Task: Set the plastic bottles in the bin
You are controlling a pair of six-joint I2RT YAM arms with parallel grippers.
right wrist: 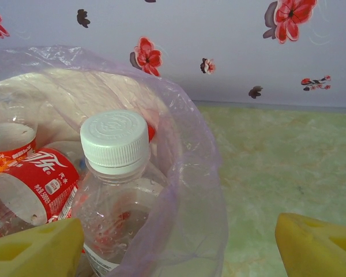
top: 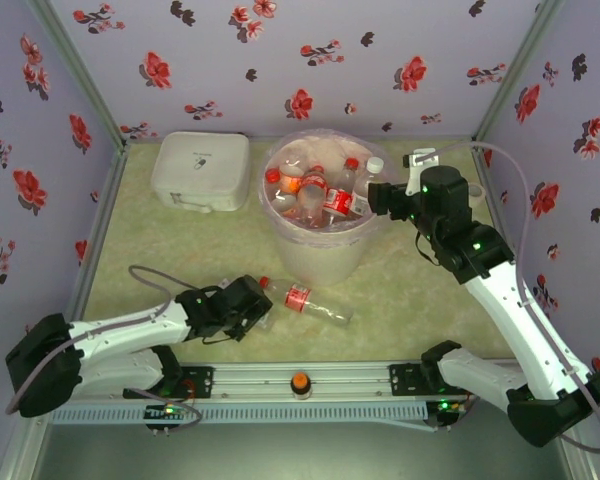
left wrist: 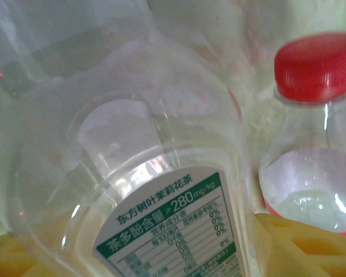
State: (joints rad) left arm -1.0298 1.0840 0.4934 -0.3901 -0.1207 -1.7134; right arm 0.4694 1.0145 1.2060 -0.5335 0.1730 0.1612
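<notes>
Yellow-padded right gripper (right wrist: 179, 248) hovers spread open above the bin (top: 320, 255); left gripper (top: 252, 305) reaches low, straddling a bottle (left wrist: 161, 190), grip unclear.

1. I count one bin (top: 320, 255).
2. Inside the bin I count at least five plastic bottles (top: 325, 195). The pile hides an exact figure.
3. Outside and in front of the bin I count two more: one red-labelled bottle (top: 305, 300) and one green-labelled bottle (left wrist: 161, 219).
4. Left of the bin I record one white lidded box (top: 200, 170).
</notes>
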